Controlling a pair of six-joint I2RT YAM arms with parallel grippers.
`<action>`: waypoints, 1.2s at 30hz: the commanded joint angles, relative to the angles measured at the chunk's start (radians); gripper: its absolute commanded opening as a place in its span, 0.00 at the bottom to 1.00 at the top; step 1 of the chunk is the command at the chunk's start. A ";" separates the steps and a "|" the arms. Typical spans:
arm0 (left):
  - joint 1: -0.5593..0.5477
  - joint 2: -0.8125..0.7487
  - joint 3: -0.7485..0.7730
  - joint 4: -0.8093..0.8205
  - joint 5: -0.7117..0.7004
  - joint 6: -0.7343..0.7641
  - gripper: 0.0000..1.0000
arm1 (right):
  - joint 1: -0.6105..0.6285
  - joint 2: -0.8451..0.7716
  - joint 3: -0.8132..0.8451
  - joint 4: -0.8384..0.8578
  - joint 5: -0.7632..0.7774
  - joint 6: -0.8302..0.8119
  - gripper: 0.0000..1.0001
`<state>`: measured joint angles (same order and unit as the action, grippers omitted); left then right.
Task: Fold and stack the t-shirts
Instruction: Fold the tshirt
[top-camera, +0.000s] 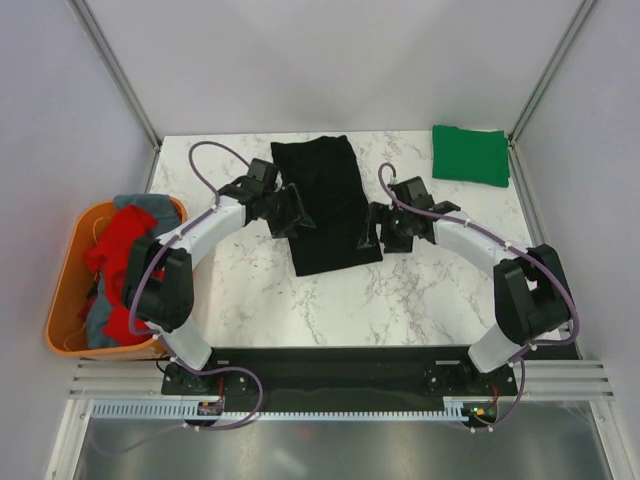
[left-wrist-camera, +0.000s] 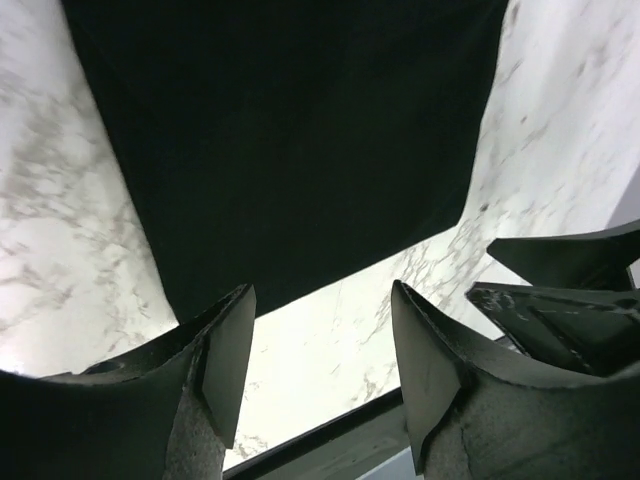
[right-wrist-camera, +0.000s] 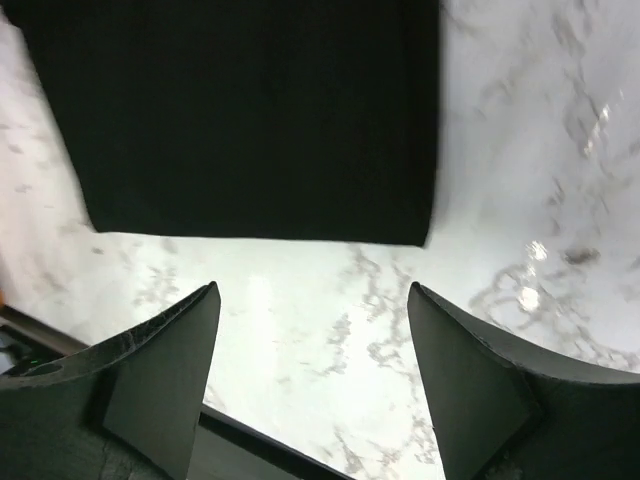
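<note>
A black t-shirt (top-camera: 326, 200) lies folded into a long strip in the middle of the marble table; it also shows in the left wrist view (left-wrist-camera: 290, 140) and the right wrist view (right-wrist-camera: 250, 110). A bright green t-shirt (top-camera: 470, 154) lies folded at the back right. The red t-shirt (top-camera: 118, 240) and the grey t-shirt (top-camera: 140, 205) lie bunched in the orange tub. My left gripper (top-camera: 297, 212) is open and empty above the black shirt's left edge. My right gripper (top-camera: 372, 232) is open and empty at its right edge near the front corner.
The orange plastic tub (top-camera: 62, 290) stands off the table's left edge. The marble table (top-camera: 300, 300) has bare surface in front of the black shirt. A black strip (top-camera: 330, 365) runs along the near edge by the arm bases. White walls enclose the back and sides.
</note>
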<state>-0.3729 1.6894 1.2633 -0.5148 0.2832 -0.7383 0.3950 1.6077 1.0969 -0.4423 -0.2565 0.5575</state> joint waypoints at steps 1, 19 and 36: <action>-0.064 0.062 0.022 0.061 -0.035 -0.001 0.63 | -0.001 -0.052 -0.084 0.073 0.080 -0.001 0.83; -0.109 0.286 0.154 0.064 -0.113 0.045 0.57 | 0.011 0.136 -0.177 0.229 0.060 -0.073 0.46; 0.029 0.669 0.855 -0.259 -0.280 0.264 0.58 | 0.011 0.120 -0.299 0.287 0.002 -0.080 0.24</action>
<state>-0.3965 2.2925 1.9068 -0.6628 0.0620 -0.5735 0.3985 1.7058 0.8547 -0.0769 -0.2653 0.5030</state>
